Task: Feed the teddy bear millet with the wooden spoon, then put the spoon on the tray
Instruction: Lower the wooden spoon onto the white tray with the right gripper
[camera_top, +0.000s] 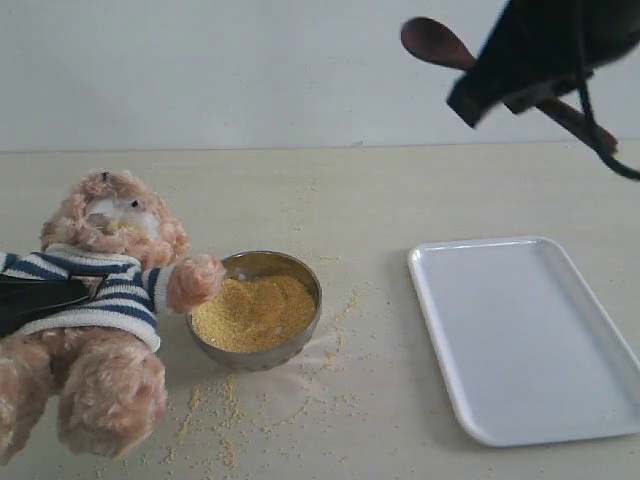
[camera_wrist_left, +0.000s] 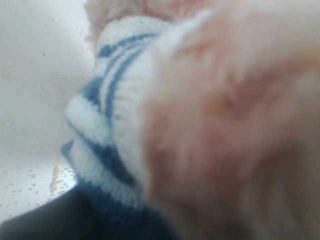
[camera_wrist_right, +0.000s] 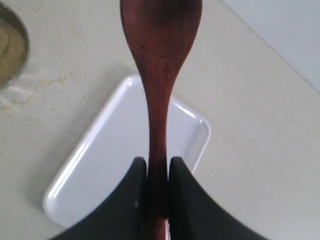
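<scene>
The teddy bear (camera_top: 105, 300) sits at the left in its striped shirt, one paw on the rim of the steel bowl (camera_top: 275, 262) heaped with millet (camera_top: 252, 312). My left gripper (camera_top: 60, 298) lies across its chest, shut on its body. The left wrist view is filled with blurred fur and shirt (camera_wrist_left: 110, 100), with one dark finger (camera_wrist_left: 45, 220) at the edge. High at the right, my right gripper (camera_top: 520, 75) is shut on the wooden spoon (camera_top: 435, 42) by its handle, above the white tray (camera_top: 520, 340). In the right wrist view the spoon (camera_wrist_right: 160, 60) sticks out of the gripper (camera_wrist_right: 158, 167) over the tray (camera_wrist_right: 105, 165).
Loose millet grains (camera_top: 225, 400) are scattered on the tabletop in front of the bowl and towards the tray. The bowl's edge (camera_wrist_right: 10, 50) shows at the corner of the right wrist view. A pale wall stands behind the table.
</scene>
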